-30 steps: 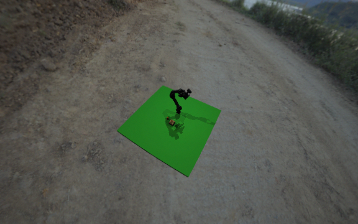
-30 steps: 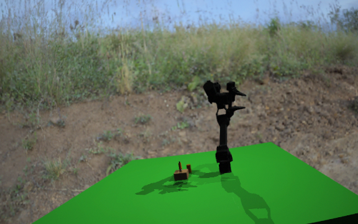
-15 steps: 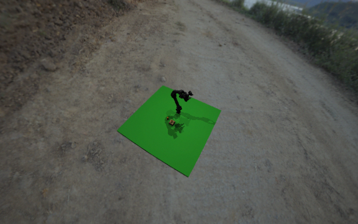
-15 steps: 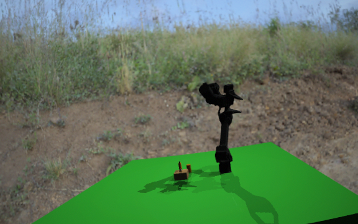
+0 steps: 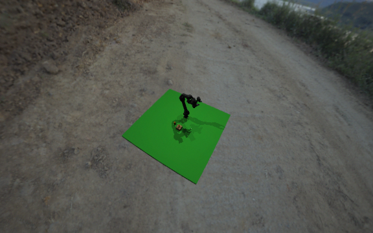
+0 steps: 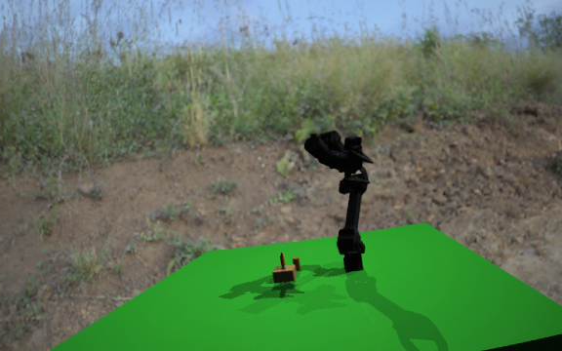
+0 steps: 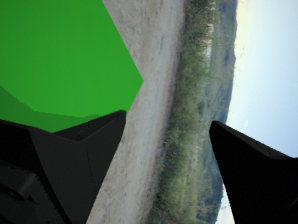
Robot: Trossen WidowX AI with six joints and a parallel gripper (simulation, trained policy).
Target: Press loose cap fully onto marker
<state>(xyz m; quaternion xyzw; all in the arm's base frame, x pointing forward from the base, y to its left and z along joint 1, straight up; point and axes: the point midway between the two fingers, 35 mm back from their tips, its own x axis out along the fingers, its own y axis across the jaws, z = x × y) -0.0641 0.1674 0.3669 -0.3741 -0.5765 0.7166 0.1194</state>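
Observation:
The brown holder block (image 5: 179, 128) (image 6: 284, 274) stands on the green table. The marker (image 6: 282, 259) stands upright in it, thin, with an orange part and a dark pointed top, and no cap on it. The orange cap (image 5: 174, 123) (image 6: 297, 264) stands upright on the table beside the block, on the side nearer the arm's base. My gripper (image 6: 370, 172) (image 7: 169, 121) is open, with nothing between its fingers. It is high above the table, well away from marker and cap, and points outward past the table's edge. Neither marker nor cap shows in the wrist view.
The green table top (image 5: 160, 142) (image 6: 188, 317) (image 7: 60, 55) carries the arm's base (image 6: 352, 260), a short way from the block and cap. The arm rises steeply and bends over at the top. Its shadows fall around the block. A dirt road and grassy bank lie beyond.

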